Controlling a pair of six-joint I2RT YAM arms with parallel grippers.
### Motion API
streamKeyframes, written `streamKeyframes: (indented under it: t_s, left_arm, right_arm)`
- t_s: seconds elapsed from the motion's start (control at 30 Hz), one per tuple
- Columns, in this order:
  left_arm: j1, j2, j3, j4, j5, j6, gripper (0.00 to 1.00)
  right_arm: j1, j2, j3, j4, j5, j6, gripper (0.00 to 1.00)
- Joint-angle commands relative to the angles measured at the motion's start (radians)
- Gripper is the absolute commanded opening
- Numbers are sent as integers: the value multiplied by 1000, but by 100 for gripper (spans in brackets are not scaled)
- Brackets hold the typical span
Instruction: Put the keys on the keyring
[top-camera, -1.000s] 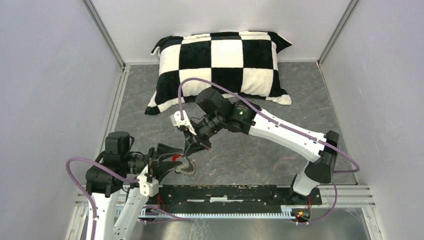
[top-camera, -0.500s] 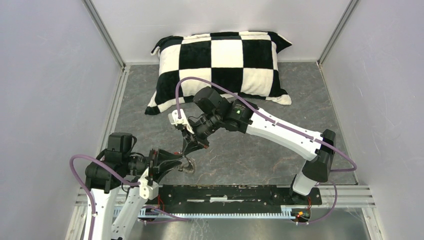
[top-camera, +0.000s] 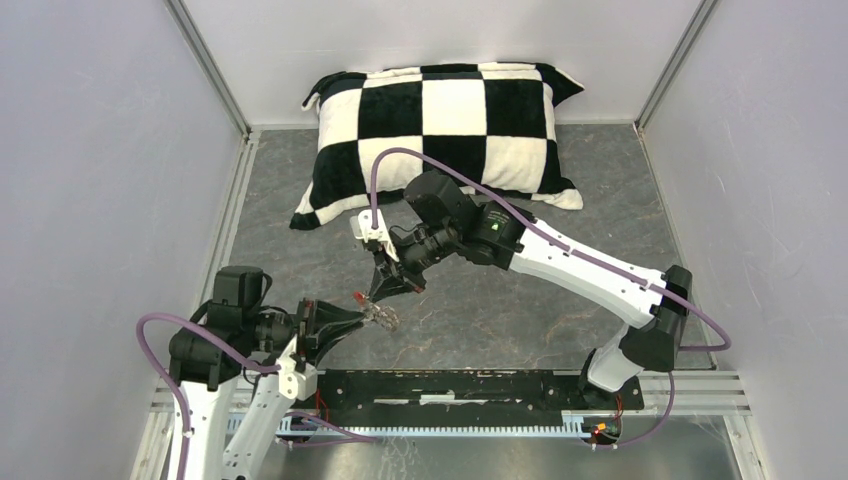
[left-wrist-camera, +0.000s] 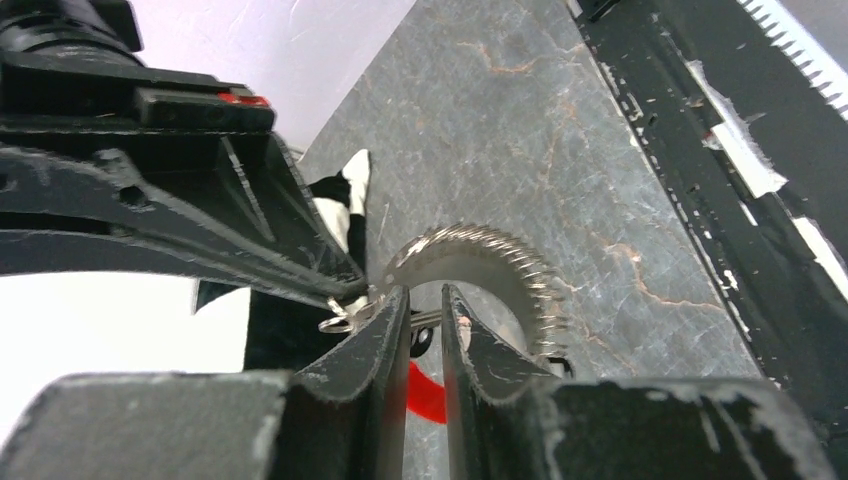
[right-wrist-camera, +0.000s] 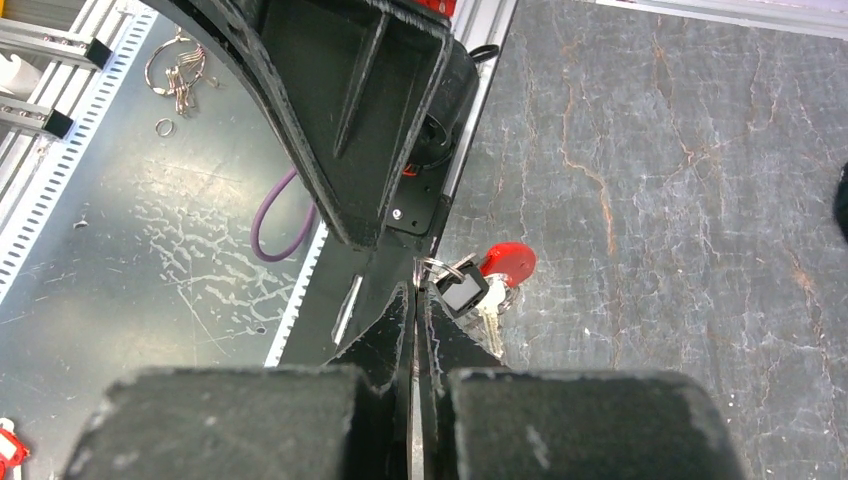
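Low in the middle of the top view, our two hands meet at the keyring (left-wrist-camera: 490, 262), which sits between them. The right hand (right-wrist-camera: 418, 292) is closed, its tips against a thin wire loop. A black-headed key (right-wrist-camera: 462, 293) dangles there beside the red sleeve (right-wrist-camera: 508, 262), so we judge one key threaded. We cannot find a second key. The left hand (left-wrist-camera: 425, 305) has its jaws nearly together around a silvery bit; whether it clamps, we cannot tell. The surface (top-camera: 520, 300) is grey and marbled, with a checkered pillow (top-camera: 440, 125) at top centre and pale walls (top-camera: 100, 150) around.
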Motion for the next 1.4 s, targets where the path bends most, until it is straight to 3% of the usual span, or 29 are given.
streamKeyframes:
  t_s: [0.0, 0.03, 0.1, 0.2, 0.3, 0.53, 0.87, 1.37]
  left_arm:
    - [-1, -42, 43, 237, 19, -272, 26]
    - [-1, -59, 41, 335, 16, -432, 30]
    - [-1, -87, 24, 484, -6, -582, 41]
    - [-1, -101, -3, 512, -25, -590, 50]
    - [-1, -65, 4, 424, -8, -519, 53]
    - [-1, 76, 75, -3, -18, -38, 50]
    - [-3, 84, 78, -14, -8, 25, 46]
    - [-3, 60, 70, -14, -13, 45, 29]
  right_arm:
    - [-4, -50, -24, 30, 4, 3, 0]
    - [-4, -50, -26, 19, 2, -5, 0]
    - [-3, -55, -41, 5, -26, -13, 0]
    - [1, -72, -69, 25, -57, -12, 0]
    - [6, -68, -70, 29, -78, -12, 0]
    - [14, -31, -24, 30, -114, -3, 0]
    - [16, 33, 54, 2, -139, -3, 0]
    - [3, 36, 47, 14, -90, 19, 0]
